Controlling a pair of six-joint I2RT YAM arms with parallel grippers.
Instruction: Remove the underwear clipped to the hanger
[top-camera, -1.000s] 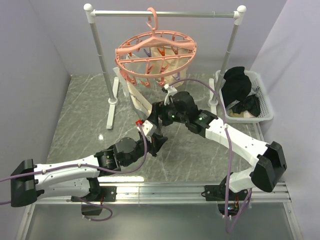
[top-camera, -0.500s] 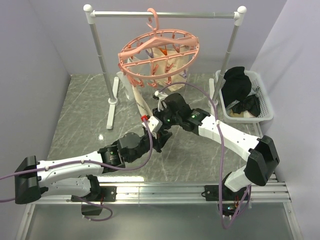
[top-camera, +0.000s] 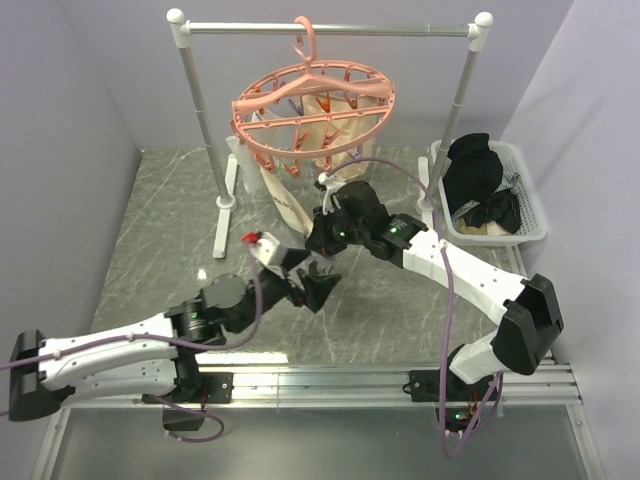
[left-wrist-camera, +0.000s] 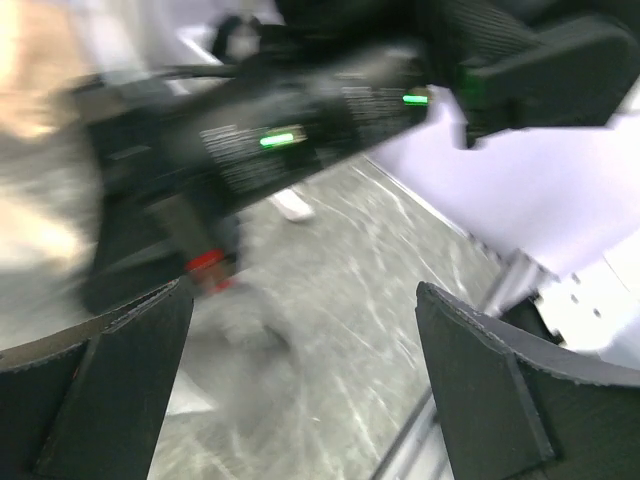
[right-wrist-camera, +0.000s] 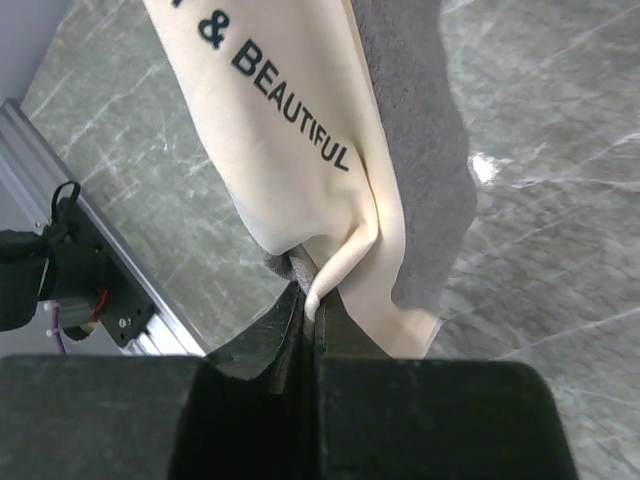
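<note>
Cream underwear (right-wrist-camera: 290, 130) still hangs clipped under the hanger (top-camera: 313, 105). Our right gripper (right-wrist-camera: 310, 305) has just clamped tight on its lower edge, while our left gripper (left-wrist-camera: 300, 380) has let go, sprung wide and backed away. We judge the right arm now does the pulling. Printed on the cloth: "& BEAUTIFUL".

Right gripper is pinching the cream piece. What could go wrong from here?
The right gripper is shut on only a thin fold of the cream underwear; it may slip. That piece hangs from the hanger, which hangs free; tugging could swing or unhook it. The open left gripper sits close; arms could clash.
</note>
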